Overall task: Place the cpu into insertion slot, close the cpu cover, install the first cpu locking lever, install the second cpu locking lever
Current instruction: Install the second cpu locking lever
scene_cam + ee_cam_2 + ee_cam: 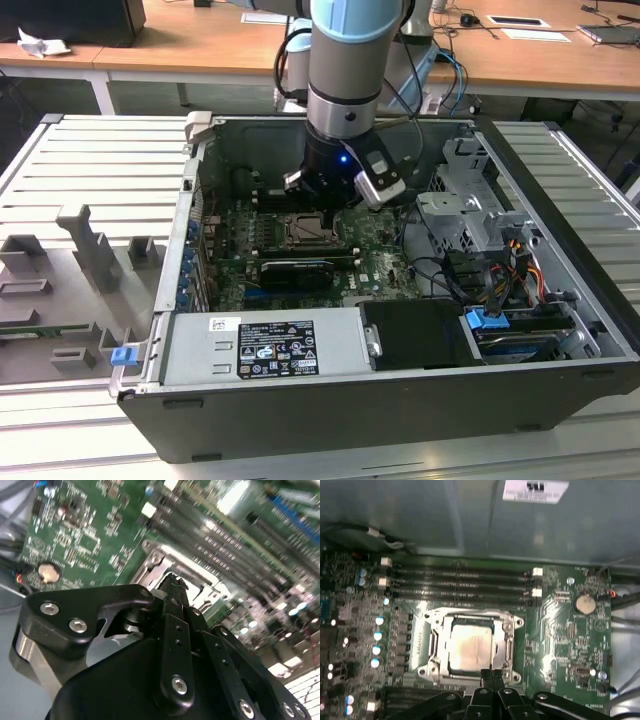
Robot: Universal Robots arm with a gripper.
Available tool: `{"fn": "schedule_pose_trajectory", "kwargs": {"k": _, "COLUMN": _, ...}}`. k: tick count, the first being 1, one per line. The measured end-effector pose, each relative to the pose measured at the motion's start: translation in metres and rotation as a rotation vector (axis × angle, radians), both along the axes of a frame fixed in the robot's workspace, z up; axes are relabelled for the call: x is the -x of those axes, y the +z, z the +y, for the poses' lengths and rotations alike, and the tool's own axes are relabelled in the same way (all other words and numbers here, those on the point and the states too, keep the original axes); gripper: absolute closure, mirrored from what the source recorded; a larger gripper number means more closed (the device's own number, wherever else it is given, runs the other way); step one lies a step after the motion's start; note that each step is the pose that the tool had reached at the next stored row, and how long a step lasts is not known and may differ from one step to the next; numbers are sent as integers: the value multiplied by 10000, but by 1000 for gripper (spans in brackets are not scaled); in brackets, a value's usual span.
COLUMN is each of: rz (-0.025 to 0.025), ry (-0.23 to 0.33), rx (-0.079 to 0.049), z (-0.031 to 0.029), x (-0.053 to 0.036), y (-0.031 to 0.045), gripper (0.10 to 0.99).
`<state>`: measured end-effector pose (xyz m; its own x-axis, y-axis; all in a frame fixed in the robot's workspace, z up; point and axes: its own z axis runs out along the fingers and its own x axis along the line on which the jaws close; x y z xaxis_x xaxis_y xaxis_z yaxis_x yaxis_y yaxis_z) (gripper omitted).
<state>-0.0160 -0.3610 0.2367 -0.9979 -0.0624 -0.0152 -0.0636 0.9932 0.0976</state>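
Note:
The cpu (470, 647), a pale square chip, sits in the socket on the green motherboard (560, 645). The silvery cpu cover (434, 641) lies flat around it, with the chip showing through its window. My gripper (492, 676) is shut with nothing between its fingers, and its tips hover at the socket's edge, just beside the cover. In the second wrist view the gripper (173, 584) points at a corner of the cpu cover (161, 556). In the exterior view the arm's wrist (335, 175) hangs over the socket (303, 232) inside the open computer case. I can make out the locking levers.
Memory slots (460, 580) run past the socket, and a coin battery (583, 603) lies nearby. In the case, a graphics card (295, 270), the power supply (265, 345), a drive cage (470, 215) and cables (505, 265) surround the board. Grey fixtures (90, 250) stand on the exterior view's left.

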Motion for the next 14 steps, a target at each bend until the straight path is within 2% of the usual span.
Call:
{"fn": "schedule_pose_trajectory", "kwargs": {"k": 3, "rz": 1, "ry": 1, "rx": 2, "z": -123, "x": 0, "y": -4, "gripper": 980}}
{"fn": "schedule_pose_trajectory", "kwargs": {"k": 4, "rz": 2, "ry": 1, "rx": -5, "z": -136, "x": 0, "y": -10, "gripper": 980}}
{"fn": "schedule_pose_trajectory", "kwargs": {"k": 7, "rz": 9, "ry": 35, "rx": -135, "z": -153, "x": 39, "y": -30, "gripper": 980}}
{"fn": "schedule_pose_trajectory", "kwargs": {"k": 11, "rz": 9, "ry": 147, "rx": -399, "z": -165, "x": 127, "y": -45, "gripper": 980}}
{"fn": "schedule_pose_trajectory", "kwargs": {"k": 14, "rz": 10, "ry": 194, "rx": -488, "z": -169, "x": 228, "y": -52, "gripper": 980}}
